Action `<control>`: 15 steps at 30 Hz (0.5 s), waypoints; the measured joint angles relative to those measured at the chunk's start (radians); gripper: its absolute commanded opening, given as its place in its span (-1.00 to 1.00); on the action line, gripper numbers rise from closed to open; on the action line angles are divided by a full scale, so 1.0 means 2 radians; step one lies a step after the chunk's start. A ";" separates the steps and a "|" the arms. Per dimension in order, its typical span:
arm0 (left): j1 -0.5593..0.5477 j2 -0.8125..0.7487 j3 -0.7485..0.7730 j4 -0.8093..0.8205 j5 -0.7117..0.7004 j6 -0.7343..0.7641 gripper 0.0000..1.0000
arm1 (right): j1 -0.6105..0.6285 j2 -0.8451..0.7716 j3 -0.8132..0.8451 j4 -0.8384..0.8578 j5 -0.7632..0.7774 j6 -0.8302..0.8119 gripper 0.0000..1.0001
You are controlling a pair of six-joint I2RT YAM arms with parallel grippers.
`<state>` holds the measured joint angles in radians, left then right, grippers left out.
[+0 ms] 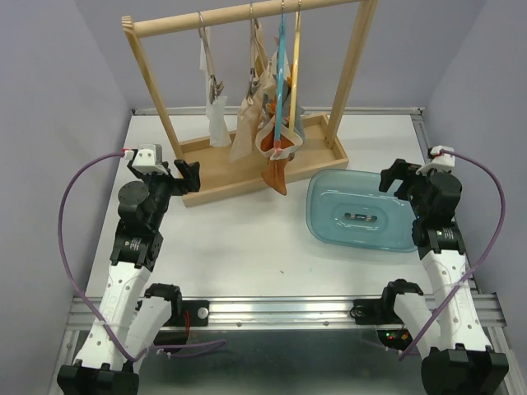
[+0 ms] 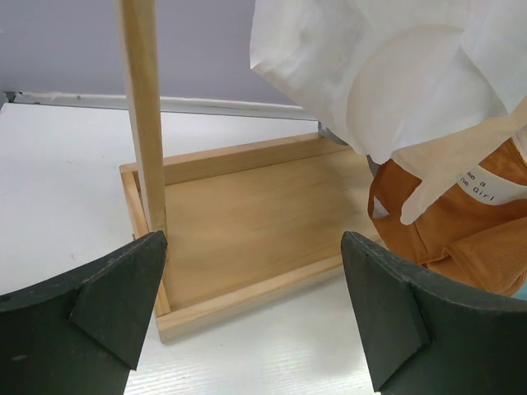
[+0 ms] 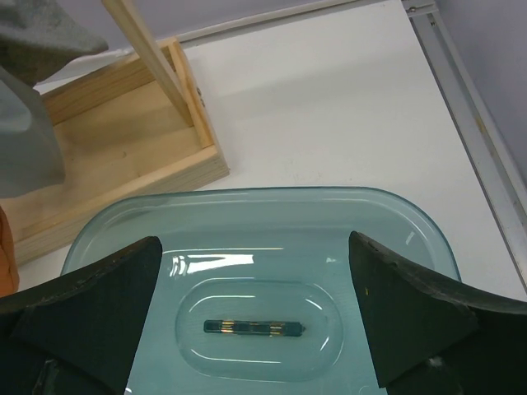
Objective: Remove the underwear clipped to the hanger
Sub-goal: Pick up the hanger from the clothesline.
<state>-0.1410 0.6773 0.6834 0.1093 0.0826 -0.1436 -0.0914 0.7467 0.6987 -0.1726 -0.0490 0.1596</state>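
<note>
four underwear [image 1: 262,123] clipped on one wooden rack [image 1: 221,164] at 12 o'clock, one blue tub [image 1: 319,216] at 3 o'clock, left gripper [image 1: 184,173] and right gripper [image 1: 397,176] both spread wide, empty

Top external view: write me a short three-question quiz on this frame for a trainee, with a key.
1. True or false: the left hand and the right hand both stand open and hold nothing.
2. The blue tub sits: A) on the table, right of the wooden rack; B) on the rack's base; C) in the right hand.
3. Where is the underwear at this moment?
Key: 1 true. 2 A. 3 hanging from the rack's rail, none in the tub.
</note>
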 measured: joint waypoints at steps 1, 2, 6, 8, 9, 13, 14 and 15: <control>0.000 0.000 0.000 0.000 0.001 0.000 0.98 | 0.000 0.000 0.000 0.000 -0.002 0.002 1.00; 0.000 0.000 0.000 0.000 0.001 0.000 0.97 | 0.000 0.000 0.000 0.000 -0.004 0.002 1.00; 0.000 0.000 0.002 -0.002 0.004 -0.003 0.98 | 0.000 0.000 0.000 0.000 -0.032 -0.011 1.00; 0.000 -0.001 0.003 -0.002 0.004 -0.006 0.98 | 0.000 0.000 0.000 0.000 -0.053 -0.022 1.00; 0.000 -0.003 0.003 -0.002 0.004 -0.008 0.98 | 0.000 0.000 0.000 0.000 -0.072 -0.033 1.00; 0.000 -0.009 0.008 -0.005 0.010 -0.022 0.98 | 0.000 0.000 -0.001 0.001 -0.135 -0.072 1.00; 0.000 -0.010 0.011 -0.007 0.013 -0.029 0.97 | 0.000 0.000 -0.001 0.001 -0.145 -0.081 1.00; 0.000 -0.011 0.018 -0.009 0.016 -0.036 0.97 | 0.000 0.000 -0.001 0.001 -0.151 -0.087 1.00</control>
<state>-0.1410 0.6548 0.7193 0.0917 0.1139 -0.2165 -0.0914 0.7460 0.6968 -0.1707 -0.3511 -0.0151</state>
